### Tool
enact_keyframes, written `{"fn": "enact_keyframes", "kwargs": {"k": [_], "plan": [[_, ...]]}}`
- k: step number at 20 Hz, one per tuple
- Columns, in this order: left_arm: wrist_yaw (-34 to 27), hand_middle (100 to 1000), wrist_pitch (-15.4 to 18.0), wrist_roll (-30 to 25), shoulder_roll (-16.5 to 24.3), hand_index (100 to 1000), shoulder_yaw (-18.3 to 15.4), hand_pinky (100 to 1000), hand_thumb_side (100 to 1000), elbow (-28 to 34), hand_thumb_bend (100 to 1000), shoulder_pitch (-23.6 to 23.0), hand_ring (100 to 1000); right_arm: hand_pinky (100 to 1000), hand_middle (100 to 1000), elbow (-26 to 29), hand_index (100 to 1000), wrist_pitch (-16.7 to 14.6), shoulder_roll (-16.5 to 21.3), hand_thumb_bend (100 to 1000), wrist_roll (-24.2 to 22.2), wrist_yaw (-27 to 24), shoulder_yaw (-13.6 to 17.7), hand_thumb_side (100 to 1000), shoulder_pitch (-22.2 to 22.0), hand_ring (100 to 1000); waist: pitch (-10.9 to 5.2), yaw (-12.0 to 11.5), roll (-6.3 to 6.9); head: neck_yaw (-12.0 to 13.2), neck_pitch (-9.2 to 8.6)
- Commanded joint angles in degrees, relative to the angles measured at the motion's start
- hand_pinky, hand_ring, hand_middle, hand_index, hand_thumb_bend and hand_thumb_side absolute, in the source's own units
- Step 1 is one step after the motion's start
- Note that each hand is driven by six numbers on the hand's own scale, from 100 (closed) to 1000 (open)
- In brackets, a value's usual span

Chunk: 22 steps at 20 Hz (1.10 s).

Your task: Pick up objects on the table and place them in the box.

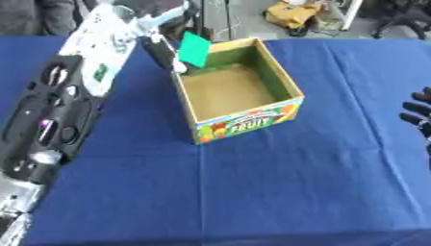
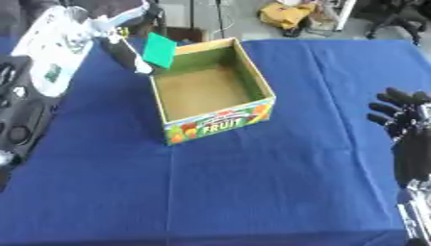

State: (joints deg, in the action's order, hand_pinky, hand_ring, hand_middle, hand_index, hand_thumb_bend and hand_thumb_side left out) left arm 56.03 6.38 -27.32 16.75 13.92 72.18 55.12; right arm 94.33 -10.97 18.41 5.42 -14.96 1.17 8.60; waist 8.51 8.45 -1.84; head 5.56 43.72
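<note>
A cardboard box [image 1: 289, 85] printed FRUIT stands open at the middle of the blue table, and its floor shows bare. My left arm reaches in from the left, and my left hand [image 1: 160, 50] pinches a green cube [image 1: 195, 49] above the box's far left corner. The cube is held tilted. My right hand [image 2: 400, 115] rests at the right edge of the table, fingers spread and holding nothing.
The blue cloth [image 1: 278, 182] covers the table in front of and to the right of the box. Beyond the far edge lie a yellow bag [image 1: 295, 12] and chair legs on the floor.
</note>
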Motion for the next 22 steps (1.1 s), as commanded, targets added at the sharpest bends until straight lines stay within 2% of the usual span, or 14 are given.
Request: {"fn": "enact_keyframes", "kwargs": {"k": [1,5,7,8,10,11,12,13,14,15,18,19,20,22], "plan": [[3.0,279,-1.5,2.9,-2.9,428,-1.0,472,126,-3.9,493,2.4,341,747,736,0.6,816,0.0,0.8,100,-0.6,0.1,-0.3,1000,1.0,756,-0.47,0.8,0.05,1.3,-0.61],[6.7,384,-1.9,6.6,-6.0,543,-1.9,555,153,-10.0,522,3.1,443,747,736,0.6,817,0.2,0.4,100,-1.1,0.1,-0.8,1000,1.5,756,0.24,2.6,0.31,2.5,-1.02],[8.6,405,-1.4,8.4,-7.2,563,-2.3,569,165,-13.1,529,3.2,459,747,736,0.6,817,0.3,0.3,100,-1.3,0.1,-0.9,1000,1.6,756,0.44,3.2,0.38,2.9,-1.06],[9.5,495,-1.1,9.3,-7.7,656,-2.5,616,204,-14.6,533,3.2,536,746,736,0.6,817,0.3,0.2,100,-1.3,0.1,-1.0,1000,1.7,756,0.52,3.5,0.41,3.0,-1.13],[11.4,519,-0.5,10.5,-8.5,681,-3.1,628,214,-17.7,537,3.2,559,746,736,0.6,817,0.3,0.1,100,-1.4,0.1,-1.0,1000,1.8,756,0.61,3.8,0.44,3.0,-1.21],[12.3,577,-0.2,11.2,-8.8,727,-3.3,658,241,-19.2,526,3.2,610,746,736,0.5,817,0.3,0.1,100,-1.4,0.1,-1.0,1000,1.8,756,0.61,4.0,0.47,3.0,-1.24],[13.2,619,-0.1,12.0,-9.0,765,-3.6,680,280,-20.7,490,3.2,646,746,736,0.5,817,0.3,0.0,100,-1.5,0.1,-1.0,1000,1.8,756,0.59,4.1,0.49,3.0,-1.28],[14.2,654,-0.2,12.7,-9.1,791,-3.8,699,334,-22.2,479,3.2,679,746,736,0.5,817,0.4,0.0,100,-1.5,0.1,-1.0,1000,1.8,756,0.56,4.1,0.51,3.0,-1.32],[15.1,678,-0.3,13.5,-9.2,806,-4.0,711,352,-23.6,480,3.3,699,746,735,0.5,817,0.4,0.0,100,-1.5,0.1,-1.0,1000,1.7,756,0.52,4.2,0.53,3.0,-1.34],[16.0,739,-0.6,14.3,-9.2,844,-4.2,736,405,-25.0,456,3.4,748,746,735,0.5,817,0.4,0.0,100,-1.5,0.1,-1.0,1000,1.7,756,0.47,4.2,0.54,2.9,-1.36],[18.8,812,-1.3,16.6,-9.3,881,-4.8,775,584,-28.2,482,3.4,814,746,735,0.5,817,0.3,0.0,100,-1.4,0.1,-1.0,1000,1.7,756,0.31,4.2,0.5,2.8,-1.42],[19.8,812,-1.4,17.2,-9.3,881,-5.1,775,584,-28.7,482,3.3,814,746,735,0.5,817,0.3,0.0,100,-1.4,0.1,-0.9,1000,1.7,756,0.28,4.1,0.48,2.8,-1.44],[20.7,854,-1.3,17.8,-9.4,910,-5.5,815,785,-28.9,612,3.3,857,746,735,0.5,817,0.3,0.0,100,-1.4,0.1,-0.9,1000,1.7,756,0.23,4.1,0.45,2.7,-1.44],[22.6,863,-0.8,19.1,-9.4,912,-6.4,843,864,-28.8,755,3.0,875,746,735,0.5,817,0.3,0.0,100,-1.4,0.1,-0.8,1000,1.6,756,0.11,3.9,0.37,2.6,-1.43]]}}
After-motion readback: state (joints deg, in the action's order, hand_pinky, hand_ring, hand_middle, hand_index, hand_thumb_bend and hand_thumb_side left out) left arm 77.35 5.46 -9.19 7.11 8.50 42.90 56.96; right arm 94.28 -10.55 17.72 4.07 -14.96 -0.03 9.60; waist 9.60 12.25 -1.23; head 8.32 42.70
